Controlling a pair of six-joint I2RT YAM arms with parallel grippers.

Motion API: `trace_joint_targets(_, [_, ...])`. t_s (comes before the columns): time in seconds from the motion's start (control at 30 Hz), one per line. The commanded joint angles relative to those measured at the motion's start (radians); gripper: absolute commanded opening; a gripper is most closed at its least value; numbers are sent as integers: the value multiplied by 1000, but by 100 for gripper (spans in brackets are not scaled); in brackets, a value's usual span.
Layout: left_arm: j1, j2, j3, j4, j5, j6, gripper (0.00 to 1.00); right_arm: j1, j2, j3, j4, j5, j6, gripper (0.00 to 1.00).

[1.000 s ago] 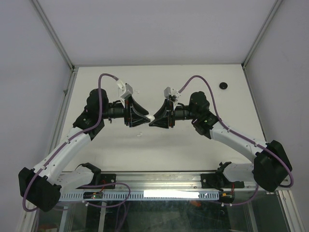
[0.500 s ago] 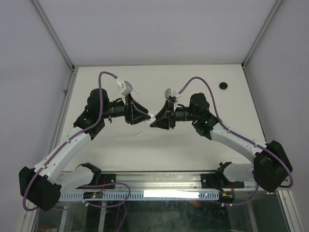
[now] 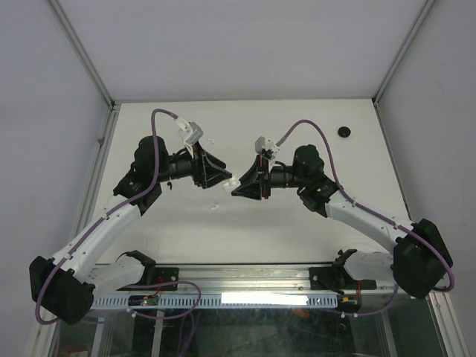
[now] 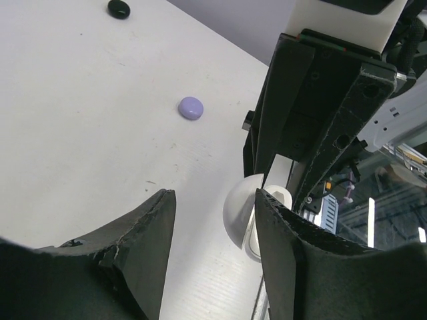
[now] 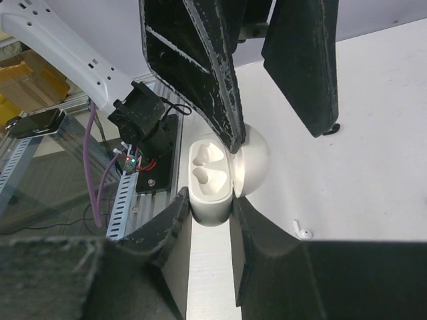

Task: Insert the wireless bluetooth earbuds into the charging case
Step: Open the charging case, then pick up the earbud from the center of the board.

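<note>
The right gripper (image 5: 210, 204) clamps an open white plastic charging case (image 5: 212, 170) (both sockets look empty) above the white table's (image 3: 297, 230) middle, the left gripper's (image 4: 212, 207) jaws stand apart beside its lid (image 4: 239, 215), and the next move is probably a fine pinch on a tiny white earbud (image 5: 303, 233) lying beneath them.

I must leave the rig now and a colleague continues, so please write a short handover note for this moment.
Right gripper: shut on the charging case, held off the table, lid open.
Left gripper: open, holding nothing, fingers at the lid.
Earbuds: two white earbuds lie on the table near the case.
Done: case open in the grip.
Left: both sockets look empty, so pick up each earbud and seat it.
</note>
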Motion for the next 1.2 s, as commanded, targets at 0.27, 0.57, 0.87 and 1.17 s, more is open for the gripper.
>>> trace_joint_targets(0.27, [8, -100, 5, -62, -257, -32, 58, 5, -119, -92, -68, 301, -77, 0])
trace_joint_targets(0.57, [4, -125, -118, -203, -398, -143, 57, 6, -232, -200, -105, 436, -75, 0])
trace_joint_targets(0.87, [-67, -4, -179, -240, -556, -222, 55, 6, -313, -276, -132, 481, -66, 0])
trace_joint_targets(1.17, [-224, 237, -94, -299, -815, -211, 50, 6, -348, -308, -142, 483, -50, 0])
